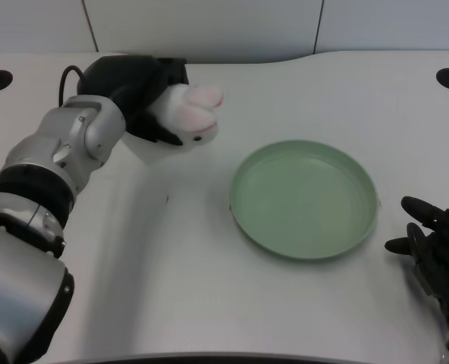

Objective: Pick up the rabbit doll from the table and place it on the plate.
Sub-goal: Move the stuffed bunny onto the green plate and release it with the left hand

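From the head view, the left hand [137, 95] sits up at about eleven o'clock on the white table [171, 288], its black fingers wrapped around the rabbit doll [190, 114]. The doll is white with pink inside its ears, and it pokes out of the hand toward the middle of the table, ears pointing toward three o'clock. The fingers look closed firmly on its body, though I can't quite tell from here whether the doll is lifted clear or just brushing the tabletop; the soft shadow under it suggests it is off the surface.

The green plate [357, 227] lies at roughly four o'clock from the doll, well apart from it, with nothing on it. The right hand [437, 250] rests idle at the plate's four o'clock side, near its rim.

I'd say the pick-up is done and the carry is the step in hand. Next the arm needs to swing the doll across toward four o'clock, bring it over the plate's centre, lower it and let the fingers open.
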